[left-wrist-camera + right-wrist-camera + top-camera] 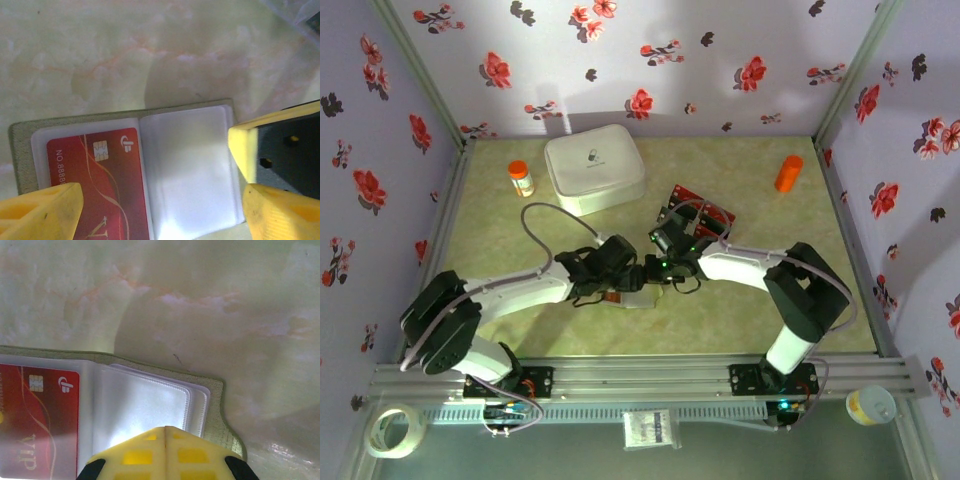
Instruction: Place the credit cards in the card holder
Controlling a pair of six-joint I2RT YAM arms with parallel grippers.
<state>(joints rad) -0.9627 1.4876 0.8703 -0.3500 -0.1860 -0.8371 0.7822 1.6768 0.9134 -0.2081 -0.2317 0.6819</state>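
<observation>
Low in my left wrist view lies the open olive-green fabric card holder [21, 150], one red plastic credit card [95, 185] pocketed. My left pincer [150, 200] gapes; right pincer [165, 432], closed, should hold the clear sleeve [190, 165] flat.

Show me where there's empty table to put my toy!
Bare table lies between the card holder and the front rail, and at the back between the white box and orange cylinder. The middle, by the credit cards, is crowded.
</observation>
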